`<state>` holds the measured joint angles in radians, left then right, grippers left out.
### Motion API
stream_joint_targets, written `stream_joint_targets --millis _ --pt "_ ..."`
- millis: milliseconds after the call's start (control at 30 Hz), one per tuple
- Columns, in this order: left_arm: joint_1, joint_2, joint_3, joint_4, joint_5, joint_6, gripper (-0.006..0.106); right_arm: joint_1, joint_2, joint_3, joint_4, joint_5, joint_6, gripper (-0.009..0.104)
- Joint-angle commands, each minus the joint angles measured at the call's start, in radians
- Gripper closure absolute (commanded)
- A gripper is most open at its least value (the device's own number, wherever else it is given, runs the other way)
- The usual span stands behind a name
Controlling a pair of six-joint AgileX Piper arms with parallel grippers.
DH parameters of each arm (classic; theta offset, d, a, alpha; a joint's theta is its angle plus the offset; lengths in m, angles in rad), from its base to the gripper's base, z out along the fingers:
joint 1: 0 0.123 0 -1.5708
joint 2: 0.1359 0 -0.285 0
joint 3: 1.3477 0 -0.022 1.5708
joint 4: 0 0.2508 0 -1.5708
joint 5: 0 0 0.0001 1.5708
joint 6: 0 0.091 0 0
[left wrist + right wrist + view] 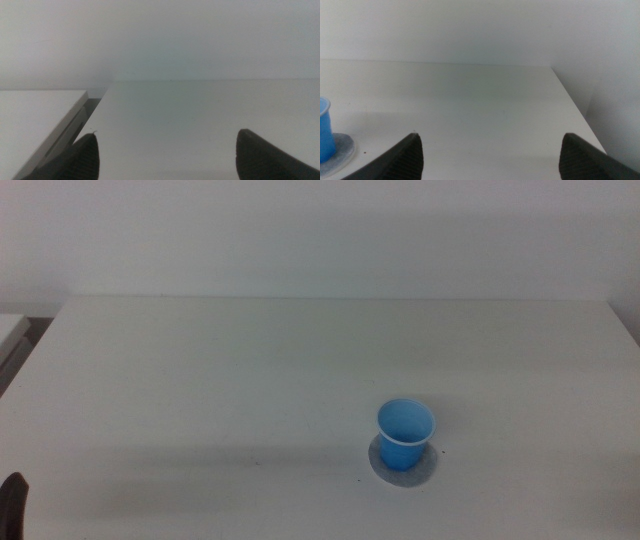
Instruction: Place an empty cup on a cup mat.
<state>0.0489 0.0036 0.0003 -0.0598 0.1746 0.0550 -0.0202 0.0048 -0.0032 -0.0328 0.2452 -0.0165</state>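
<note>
The bright blue cup (406, 434) stands upright and empty on the round grey cup mat (404, 466), right of the table's middle near the front. Both also show in the right wrist view, the cup (324, 129) on the mat (342, 148). My right gripper (490, 155) is open and empty, well apart from the cup, and out of the middle view. My left gripper (165, 155) is open and empty over bare table. Only a dark tip of it (12, 498) shows at the bottom left corner of the middle view.
The white table (250, 370) runs back to a white wall. Its right edge (572, 107) shows in the right wrist view. A second white surface (35, 110) stands beside the table's left edge, with a gap between.
</note>
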Motion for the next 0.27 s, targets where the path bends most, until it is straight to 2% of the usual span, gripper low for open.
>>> stream_joint_targets --millis 0,233 --pt "0.001 -0.004 0.000 0.017 -0.014 0.000 0.007 0.003 -0.005 0.003 -0.006 -0.007 -0.004 0.002" --pt "0.001 -0.004 0.000 0.027 -0.014 0.000 0.007 0.003 -0.005 0.003 -0.006 -0.007 -0.004 0.002"
